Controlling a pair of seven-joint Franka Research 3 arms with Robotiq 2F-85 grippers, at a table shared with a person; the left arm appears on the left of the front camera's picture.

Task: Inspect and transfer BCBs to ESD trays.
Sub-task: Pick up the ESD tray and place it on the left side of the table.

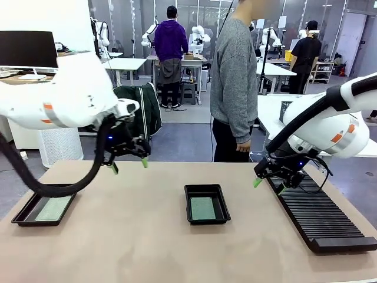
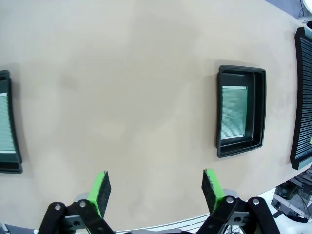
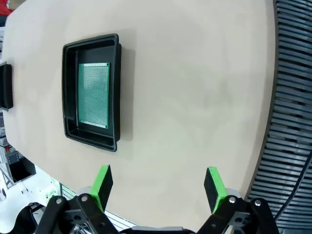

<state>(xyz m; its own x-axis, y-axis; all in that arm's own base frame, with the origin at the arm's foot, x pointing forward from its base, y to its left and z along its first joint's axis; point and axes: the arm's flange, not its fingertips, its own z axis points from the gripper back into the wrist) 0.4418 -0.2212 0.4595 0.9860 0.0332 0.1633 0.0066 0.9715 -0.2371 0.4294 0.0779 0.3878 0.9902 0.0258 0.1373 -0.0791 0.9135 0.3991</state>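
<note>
Front view: the left gripper (image 1: pixel 128 164) hangs wide open above the table (image 1: pixel 129 236), the right gripper (image 1: pixel 268 185) likewise agape by the ribbed rack (image 1: pixel 321 215); a BCB (image 1: pixel 202 207) lies in the centre ESD tray (image 1: pixel 206 190), another BCB (image 1: pixel 54 207) in the left ESD tray (image 1: pixel 23 217). Left wrist view: spread fingers (image 2: pixel 100 190) point down at bare table; the trayed board sits ahead. Right wrist view: fingers (image 3: pixel 102 183) splayed, empty, the tray beyond.

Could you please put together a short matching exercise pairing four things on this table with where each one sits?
Things:
1. middle ESD tray
2. left ESD tray
3. ribbed rack
4. right gripper

Places:
A. at the table's left edge, holding a board
B. hovering open above the rack's far end
C. centre of the table, holding a board
D. along the table's right side

Pairs: 1-C, 2-A, 3-D, 4-B
</note>
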